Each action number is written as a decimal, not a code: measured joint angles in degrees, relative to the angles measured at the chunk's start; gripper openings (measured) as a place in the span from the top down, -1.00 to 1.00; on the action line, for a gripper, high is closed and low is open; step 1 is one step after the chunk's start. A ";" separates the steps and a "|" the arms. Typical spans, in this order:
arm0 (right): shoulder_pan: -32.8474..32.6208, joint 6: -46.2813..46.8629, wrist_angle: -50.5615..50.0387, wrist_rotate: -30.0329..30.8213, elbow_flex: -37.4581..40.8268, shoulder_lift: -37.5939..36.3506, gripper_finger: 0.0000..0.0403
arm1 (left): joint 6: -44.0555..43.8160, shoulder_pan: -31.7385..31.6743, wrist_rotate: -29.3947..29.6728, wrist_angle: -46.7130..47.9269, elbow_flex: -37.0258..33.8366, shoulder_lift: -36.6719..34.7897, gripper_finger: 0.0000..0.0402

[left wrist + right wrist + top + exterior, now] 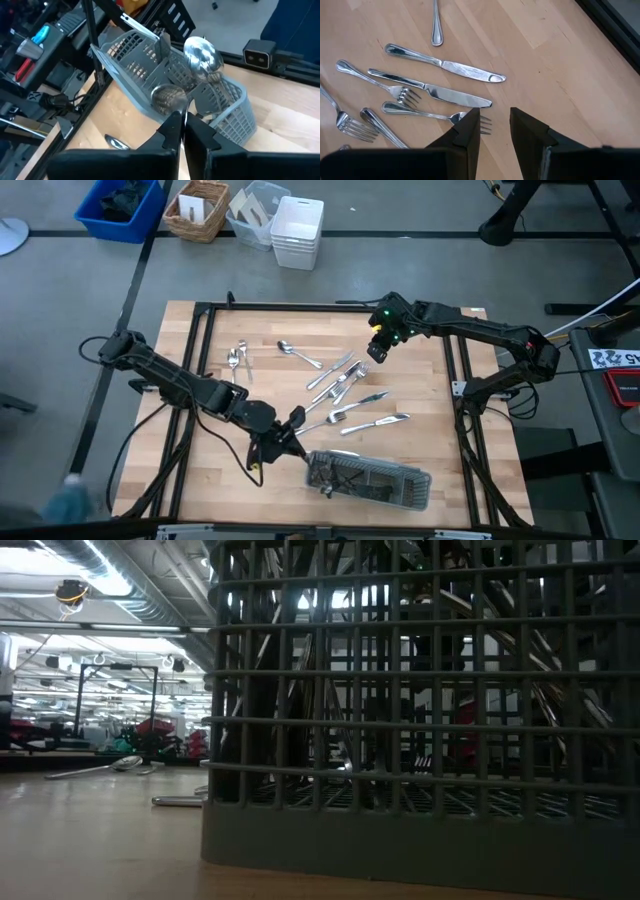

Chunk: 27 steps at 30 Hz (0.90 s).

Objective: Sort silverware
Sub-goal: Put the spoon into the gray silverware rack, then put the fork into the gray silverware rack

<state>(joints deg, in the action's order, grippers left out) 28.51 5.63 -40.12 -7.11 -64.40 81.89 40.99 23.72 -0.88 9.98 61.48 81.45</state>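
Observation:
The silverware lies loose on the wooden table: two spoons (237, 358) at the left, another spoon (298, 355), a heap of forks and knives (340, 382) and a knife (378, 423). The grey mesh tray (370, 480) lies near the front edge, with a shiny spoon (202, 55) in it. My left gripper (297, 423) is at the tray's left end, shut on a spoon (167, 97). My right gripper (378, 352) hangs open above the heap, over a fork's tines (482, 122) and two knives (447, 67). My left gripper (181, 122) pinches the spoon between its two fingers just behind the bowl (170, 102). The fingertips hide the handle. The bowl sticks out past the fingertips toward the tray's mesh wall (150, 75). I cannot tell whether it touches the tray.
A black frame (205, 380) runs round the table. Beyond the far edge stand a blue bin (120, 208), a wicker basket (197, 210), a clear bin (255, 210) and a white bin (298, 230). In the low view the tray's wall (420, 740) fills the right two thirds of the picture.

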 joint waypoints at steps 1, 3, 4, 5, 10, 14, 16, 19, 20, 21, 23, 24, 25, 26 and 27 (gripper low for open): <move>0.00 0.00 0.00 0.00 0.00 0.00 0.46 | 0.00 0.14 -0.02 -0.37 0.01 0.00 0.95; 0.00 0.00 -0.02 0.00 0.00 0.00 0.46 | -0.02 0.32 -0.01 -0.61 0.01 0.00 0.92; 0.00 0.00 0.00 0.00 0.00 0.00 0.46 | -0.02 0.38 -0.05 -0.64 -0.01 0.00 0.90; 0.00 0.00 0.00 0.00 0.00 0.00 0.46 | -0.02 0.54 -0.16 -0.67 -0.01 0.00 0.88; 0.00 0.02 0.00 0.00 0.00 0.00 0.46 | -0.02 1.21 -0.20 -3.49 -0.01 0.00 0.81; 0.00 0.02 0.00 0.00 0.00 0.00 0.46 | -0.76 1.19 -0.13 -4.61 -0.01 0.00 0.71; 0.00 0.02 -0.01 0.00 0.00 0.00 0.46 | -1.43 1.15 0.17 -4.08 -0.01 0.00 0.65; 0.00 0.04 -0.13 -0.02 0.00 0.00 0.46 | -4.12 1.10 3.64 -1.03 -0.01 -0.30 0.59; 0.00 0.04 -0.24 -0.17 0.00 0.00 0.46 | -6.56 0.87 5.08 0.54 -0.03 -0.56 0.58; 0.00 0.08 -0.31 -0.95 0.00 0.00 0.46 | -9.20 0.36 5.98 2.12 -0.03 -0.94 0.58; 0.00 0.08 -0.28 -4.01 0.00 0.00 0.46 | -14.12 -1.13 6.21 6.56 -0.03 -2.05 0.58; 0.00 0.02 -0.23 -6.05 -0.02 0.11 0.46 | -16.00 -2.14 6.09 8.75 -0.03 -2.62 0.59; 0.00 -0.19 -0.23 -8.20 -0.06 0.32 0.46 | -17.45 -3.21 5.63 10.29 -0.12 -3.16 0.61; 0.00 -0.74 -0.27 -9.74 -0.07 0.62 0.46 | -18.25 -4.30 4.69 11.46 -0.48 -3.74 0.63; 0.00 -1.33 -0.32 -10.16 -0.07 1.08 0.46 | -18.52 -5.46 3.48 11.77 -1.25 -4.40 0.64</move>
<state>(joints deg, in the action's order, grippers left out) 28.51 4.30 -40.44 -17.28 -64.47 82.97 22.47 18.25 2.61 21.75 60.24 77.05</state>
